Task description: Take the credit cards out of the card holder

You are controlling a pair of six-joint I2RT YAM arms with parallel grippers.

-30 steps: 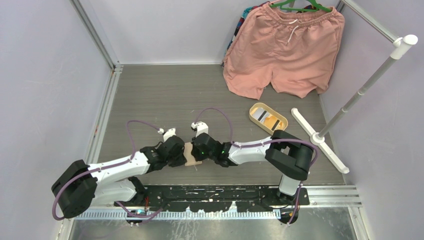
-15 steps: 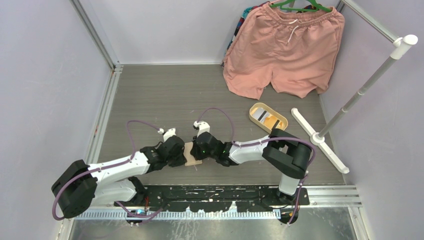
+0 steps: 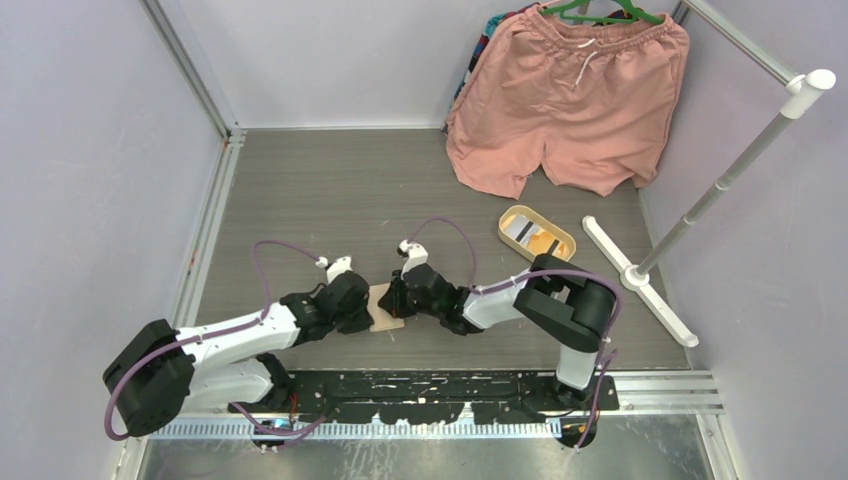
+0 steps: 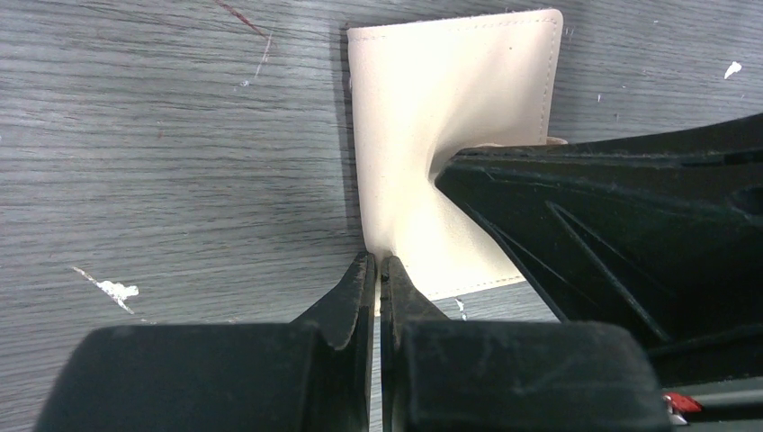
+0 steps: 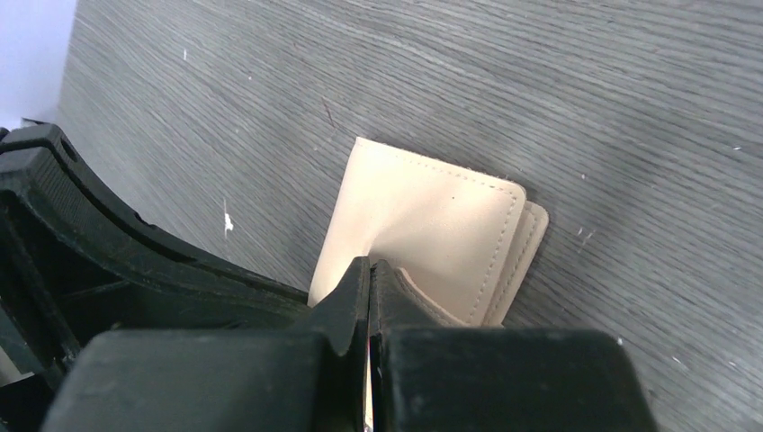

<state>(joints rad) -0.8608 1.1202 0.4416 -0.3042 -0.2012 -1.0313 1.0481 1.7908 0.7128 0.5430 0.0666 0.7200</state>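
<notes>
The tan card holder (image 3: 384, 308) lies folded on the grey table between my two grippers. My left gripper (image 3: 368, 308) is shut on its near-left edge, as the left wrist view shows (image 4: 378, 265), with the leather (image 4: 450, 108) puckered. My right gripper (image 3: 398, 300) is shut on the top flap from the other side (image 5: 370, 267) and pinches the leather (image 5: 423, 216) into a dent. No card shows in the holder. An orange-yellow card (image 3: 547, 243) and a pale card (image 3: 519, 230) lie in the oval tan tray.
The oval tan tray (image 3: 507, 218) sits at the right middle. A white garment stand (image 3: 640, 280) stands at the right edge. Pink shorts (image 3: 565, 100) hang at the back right. Metal rails run along the near edge.
My right wrist has shifted a little to the right while still pinching the card holder. The left arm and the holder have stayed in place.
</notes>
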